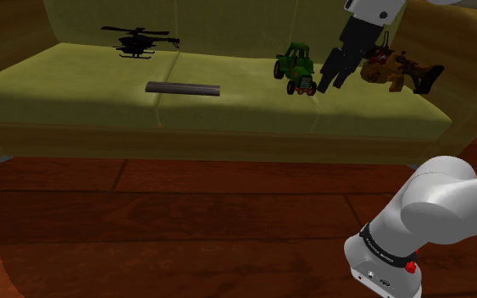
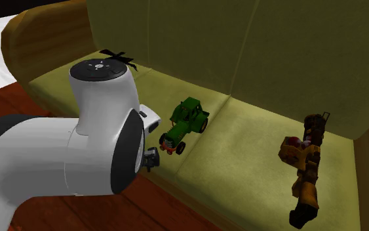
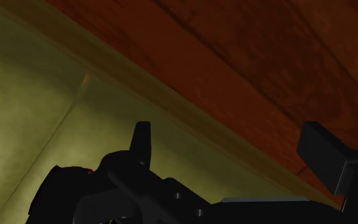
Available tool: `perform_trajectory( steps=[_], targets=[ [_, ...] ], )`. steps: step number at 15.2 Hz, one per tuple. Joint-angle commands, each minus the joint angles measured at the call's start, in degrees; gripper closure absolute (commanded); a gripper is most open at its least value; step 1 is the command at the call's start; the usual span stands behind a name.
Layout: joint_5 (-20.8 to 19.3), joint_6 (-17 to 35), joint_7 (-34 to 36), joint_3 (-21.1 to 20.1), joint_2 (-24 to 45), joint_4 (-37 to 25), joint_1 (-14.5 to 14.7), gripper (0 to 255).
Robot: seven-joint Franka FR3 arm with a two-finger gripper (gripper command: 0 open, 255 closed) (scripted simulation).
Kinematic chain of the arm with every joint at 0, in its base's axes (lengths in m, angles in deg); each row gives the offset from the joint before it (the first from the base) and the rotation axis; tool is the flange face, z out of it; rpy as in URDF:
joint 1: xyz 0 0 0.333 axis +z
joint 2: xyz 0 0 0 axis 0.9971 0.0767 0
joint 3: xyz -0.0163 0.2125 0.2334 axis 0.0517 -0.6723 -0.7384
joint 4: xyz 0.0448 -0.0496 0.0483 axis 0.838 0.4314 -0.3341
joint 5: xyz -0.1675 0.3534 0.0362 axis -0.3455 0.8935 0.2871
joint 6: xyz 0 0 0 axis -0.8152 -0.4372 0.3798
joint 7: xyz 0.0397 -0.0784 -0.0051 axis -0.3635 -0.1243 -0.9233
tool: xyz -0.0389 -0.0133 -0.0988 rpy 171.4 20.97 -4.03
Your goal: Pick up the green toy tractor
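tractor: green toy tractor sits upright on the sofa seat, nobody's grabbed it
gripper: fingers spread apart, empty, hovering near the tractor
done: the approach, mostly, I'd say
left: line up, clamp, lift

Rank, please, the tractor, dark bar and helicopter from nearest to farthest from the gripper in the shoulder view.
1. Green tractor, beside the gripper, toward the view's left.
2. Dark bar, farther toward the view's left.
3. Black helicopter, farthest toward the view's left.

Shoulder frontal, second oblique, both facing sofa
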Motion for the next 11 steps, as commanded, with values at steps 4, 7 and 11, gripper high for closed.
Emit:
perform_trajectory(
  steps=[4,7,11],
  targets=[
    [-0.2,-0.5,0.3,1.7,7.6,-6.6,-0.9,0],
    [-0.1,-1.7,0.6,3.5,15.0,-13.7,-1.6,0],
    [0.6,-4.2,0.7,6.1,24.8,-24.0,-2.5,0]
  ],
)
